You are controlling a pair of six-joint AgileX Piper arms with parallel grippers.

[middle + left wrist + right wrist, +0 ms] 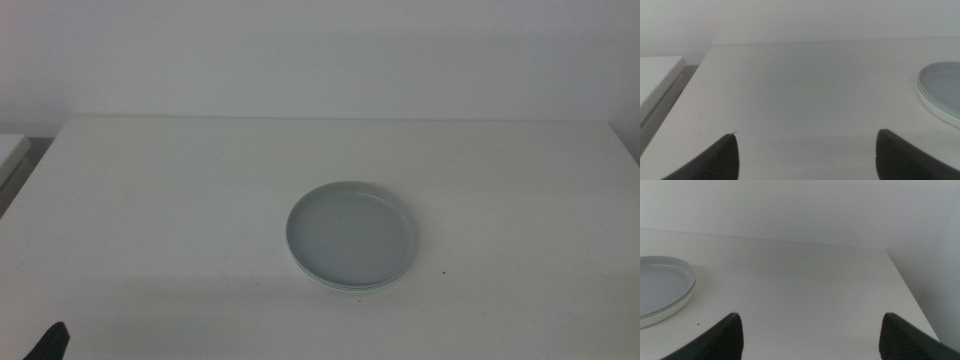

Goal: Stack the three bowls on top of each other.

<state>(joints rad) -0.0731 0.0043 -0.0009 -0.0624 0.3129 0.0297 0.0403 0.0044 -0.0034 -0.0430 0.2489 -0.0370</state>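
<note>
White table (150, 200), stacked bowls (352, 235) mid-table, well inside every edge

Overhead; wrists low; sharing bowls (352, 236).

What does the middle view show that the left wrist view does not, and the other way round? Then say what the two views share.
Only the middle view shows the whole stack of bowls as a full circle, grey bowl on top, near the table's centre, plus a small dark speck on the table close by.

Only the left wrist view shows the left gripper with its two jaws spread wide with nothing between them, and a white surface beyond the table's edge.

Both show the white table, the plain wall behind it, and the stacked bowls, which the wrist view cuts off at the picture's edge.
</note>
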